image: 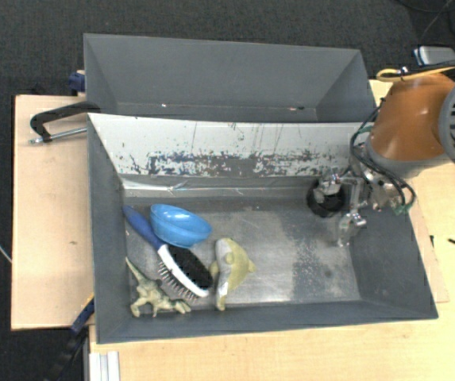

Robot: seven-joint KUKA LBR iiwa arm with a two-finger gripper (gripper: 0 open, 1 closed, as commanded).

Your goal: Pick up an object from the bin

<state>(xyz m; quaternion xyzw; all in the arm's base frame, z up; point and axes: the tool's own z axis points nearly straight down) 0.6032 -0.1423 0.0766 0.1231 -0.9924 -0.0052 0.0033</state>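
Bin point(105, 236): grey sheet metal with sloping walls. The far wall is flecked with worn dark marks, and the floor is dull and scuffed.

Arm: it comes in over the bin's right edge, with a smooth, rounded orange cover on the wrist and cables looped below it.

Gripper point(345, 227): bare metal with a round black part beside it. It sits low inside the bin near the right wall, over bare floor. I cannot tell whether it is open or closed.

Heap: all the loose things lie crowded in the bin's lower-left corner as I see it from the camera, well apart from the gripper.

Blue scoop point(181, 225): glossy plastic and oval, like a shallow bowl. It is at the top of the heap, towards the far wall.

Blue handle point(137, 223): a flat, narrow strip slanting down from the left wall under the scoop's left end. Its lower end meets the brush, but I cannot tell if they are one piece.

Brush point(186, 270): a long oval head with dense black bristles and a white rim, lying at a slant in the middle of the heap.

Pale toy point(233, 267): yellowish and soft-looking with a lumpy, flared shape. It touches the brush's right side and is the heap's nearest thing to the gripper.

Spiky figure point(156, 298): olive plastic with thin limbs sticking out, against the near wall below the brush.
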